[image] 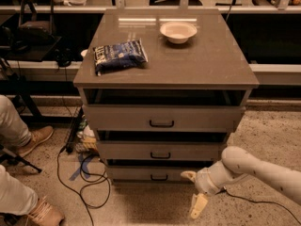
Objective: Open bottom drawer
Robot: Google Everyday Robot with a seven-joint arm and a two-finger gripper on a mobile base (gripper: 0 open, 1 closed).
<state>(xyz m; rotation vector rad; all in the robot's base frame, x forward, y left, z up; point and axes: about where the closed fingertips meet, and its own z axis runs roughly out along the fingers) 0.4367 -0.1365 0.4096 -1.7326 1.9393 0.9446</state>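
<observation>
Camera view. Grey-taupe cabinet with three drawers, seen from the front and above. On its top are a white bowl near the back and a blue snack bag towards the left edge.

The bottom drawer is the lowest front, just above the floor and tucked in under the middle drawer. Its black loop handle sits at mid-width. The front looks pushed in.

The gripper is low at the right, on a white arm coming in from the lower right corner. Jaws spread. The upper finger lies by the right end of the bottom drawer front, right of the handle and apart from it. The lower finger points down at the floor. Whether the finger touches the front: cannot tell. Nothing is between the jaws.

Left side: black cables on the floor and a person's tan shoe.
</observation>
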